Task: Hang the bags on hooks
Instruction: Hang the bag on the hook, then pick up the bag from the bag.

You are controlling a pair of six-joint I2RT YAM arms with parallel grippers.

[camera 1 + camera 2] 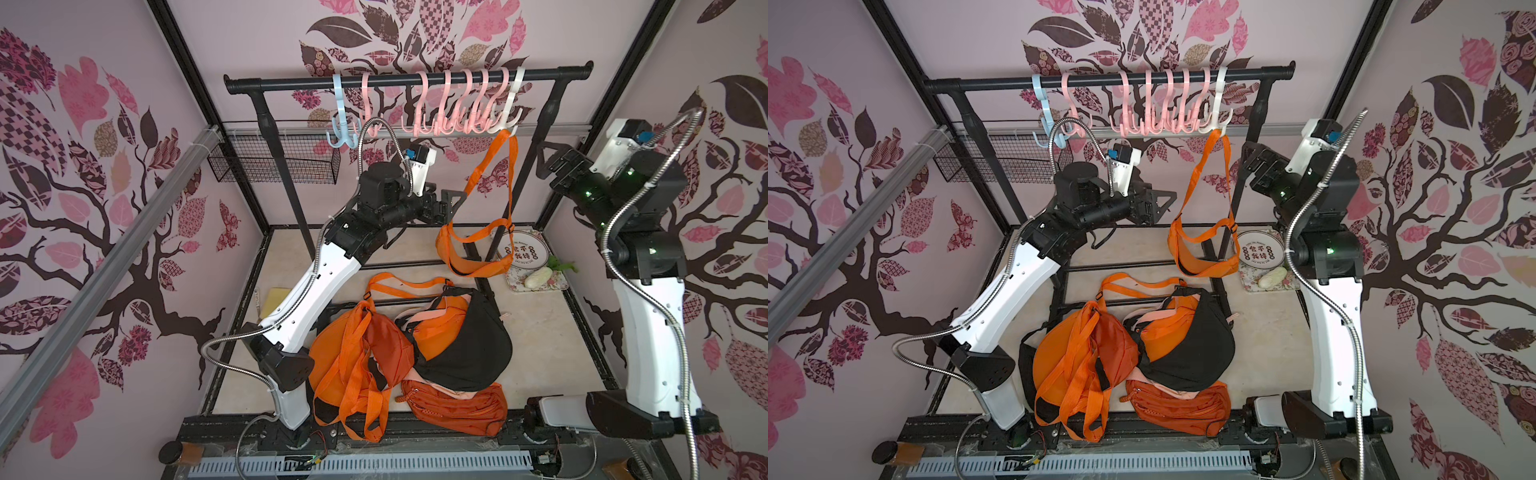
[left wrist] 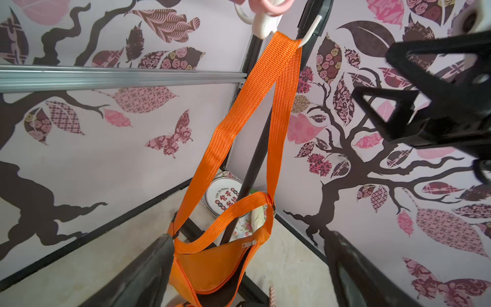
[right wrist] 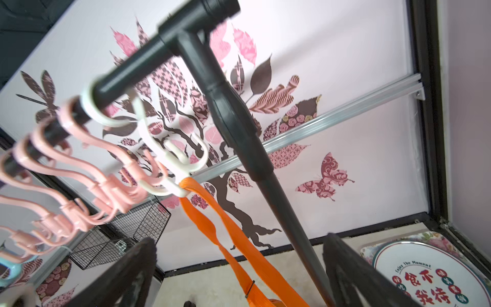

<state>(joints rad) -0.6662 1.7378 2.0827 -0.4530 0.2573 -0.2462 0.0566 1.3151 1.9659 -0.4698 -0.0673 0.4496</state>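
An orange bag [image 1: 473, 255] [image 1: 1200, 262] hangs by its strap [image 2: 252, 106] from the white hook [image 1: 509, 120] [image 3: 183, 162] at the rail's right end. My left gripper [image 1: 455, 199] [image 2: 249, 279] is open just left of the strap. Its fingers [image 2: 148, 273] stand wide on either side of the bag [image 2: 212, 265] without touching it. My right gripper [image 1: 544, 160] [image 3: 239, 279] is open too, level with the hook and to its right. The strap [image 3: 212, 210] and the rack's post [image 3: 239, 127] show between its jaws, untouched.
A heap of orange and black bags [image 1: 407, 345] lies on the floor in front. Several pink hooks [image 1: 453, 120] and a blue one [image 1: 340, 133] hang on the black rail [image 1: 291, 83]. A wire basket [image 1: 274, 160] sits back left, a plate [image 1: 523, 251] on a floral tray back right.
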